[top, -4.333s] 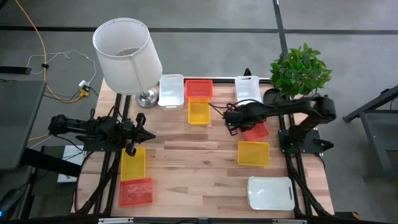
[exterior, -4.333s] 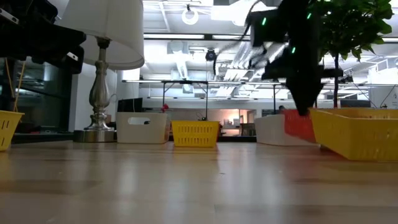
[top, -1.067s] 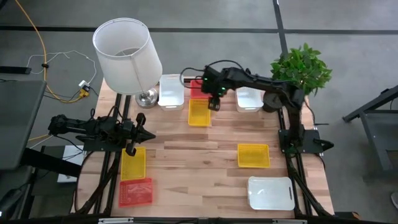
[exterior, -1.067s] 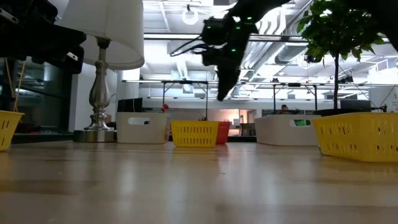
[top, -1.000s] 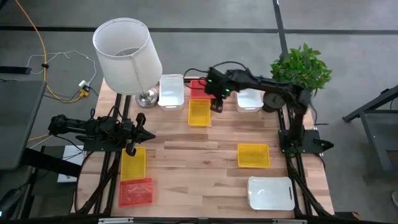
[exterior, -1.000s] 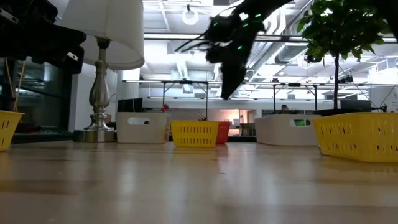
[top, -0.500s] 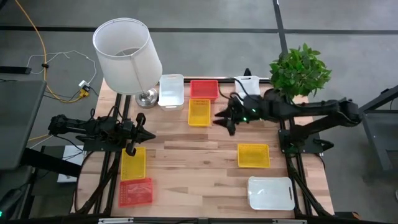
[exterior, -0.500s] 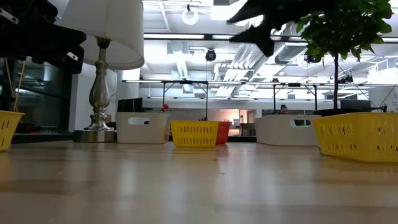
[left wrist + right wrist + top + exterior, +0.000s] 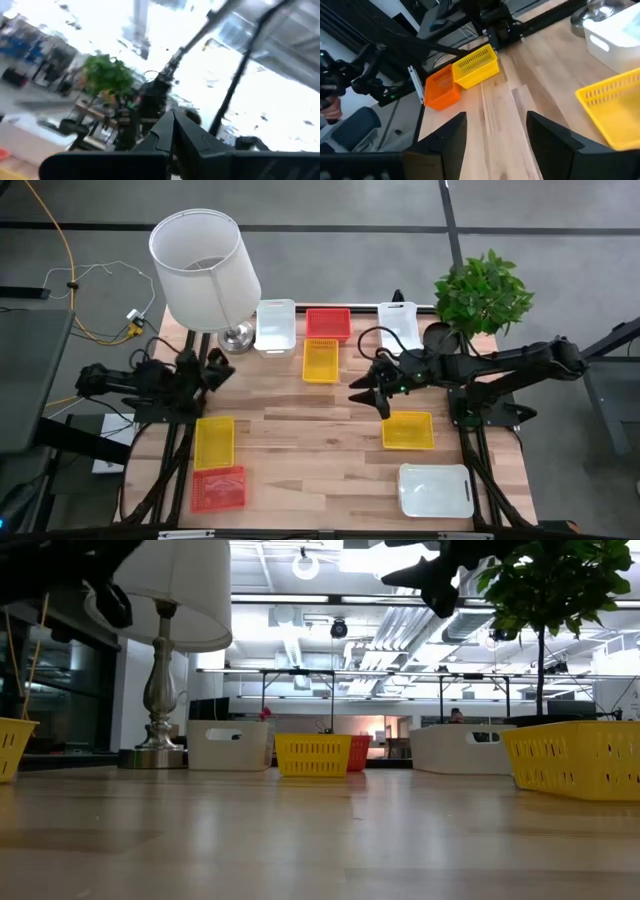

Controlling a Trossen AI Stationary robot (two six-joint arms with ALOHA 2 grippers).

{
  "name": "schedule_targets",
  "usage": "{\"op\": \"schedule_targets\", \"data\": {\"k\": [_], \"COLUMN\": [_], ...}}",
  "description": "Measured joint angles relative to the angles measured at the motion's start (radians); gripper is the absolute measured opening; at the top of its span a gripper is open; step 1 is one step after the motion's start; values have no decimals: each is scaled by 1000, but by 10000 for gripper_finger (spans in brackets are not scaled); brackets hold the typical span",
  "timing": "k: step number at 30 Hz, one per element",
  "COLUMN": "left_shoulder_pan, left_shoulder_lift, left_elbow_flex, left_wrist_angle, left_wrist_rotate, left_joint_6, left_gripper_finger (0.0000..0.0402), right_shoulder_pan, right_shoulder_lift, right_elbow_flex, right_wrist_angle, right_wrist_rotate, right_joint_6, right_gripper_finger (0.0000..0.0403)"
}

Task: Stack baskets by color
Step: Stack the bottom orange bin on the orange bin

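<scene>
Along the far edge stand a white basket (image 9: 275, 326), a red basket (image 9: 328, 322) and another white basket (image 9: 398, 323); a yellow basket (image 9: 320, 361) sits just in front of the red one. More baskets rest flat on the wood: yellow (image 9: 408, 430), white (image 9: 435, 490), yellow (image 9: 214, 442), red (image 9: 218, 488). My right gripper (image 9: 370, 402) hovers open and empty above the table's middle, left of the yellow basket at the right. My left gripper (image 9: 222, 369) is shut and empty at the left edge, tipped upward (image 9: 172, 132).
A lamp with a big white shade (image 9: 204, 268) and a metal foot (image 9: 236, 338) stands at the far left corner. A potted plant (image 9: 482, 292) is at the far right. Bare wood lies between the basket groups in the table's middle (image 9: 300, 440).
My right gripper has drawn back from above the red and yellow baskets at the far edge toward the table's middle and near side, swinging from pointing down to nearly level, and has opened, empty. My left gripper has tipped upward and rolled, staying shut.
</scene>
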Motion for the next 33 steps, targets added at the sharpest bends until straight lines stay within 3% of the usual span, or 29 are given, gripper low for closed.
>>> {"op": "schedule_targets", "data": {"k": [3, 9, 13, 16, 22, 28, 33], "left_shoulder_pan": [-5, -5, -17, -65, -241, -393, -443], "left_shoulder_lift": [90, 403, 598, 727, 938, 1144, 1311], "left_elbow_flex": [64, 317, 553, 709, 859, 862, 861], "left_wrist_angle": [-141, -283, -593, -808, -1048, -1041, -1052], "left_wrist_rotate": [83, 303, 506, 579, 596, 543, 500], "left_joint_6": [-88, -139, -138, -102, 45, 171, 88], "left_gripper_finger": [2, 31, 63, 88, 129, 150, 151], "right_shoulder_pan": [-14, -42, -55, -62, -68, -68, -68], "right_shoulder_lift": [-12, -48, -80, -101, -113, -112, -112], "right_elbow_flex": [0, 0, 0, 0, 0, 0, 0], "right_wrist_angle": [-2, -7, -21, -39, -70, -124, -145], "right_wrist_rotate": [27, 38, 37, 38, 37, 36, 36], "right_joint_6": [-8, -76, -109, -135, -161, -161, -179], "right_gripper_finger": [193, 193, 193, 193, 193, 192, 192]}}
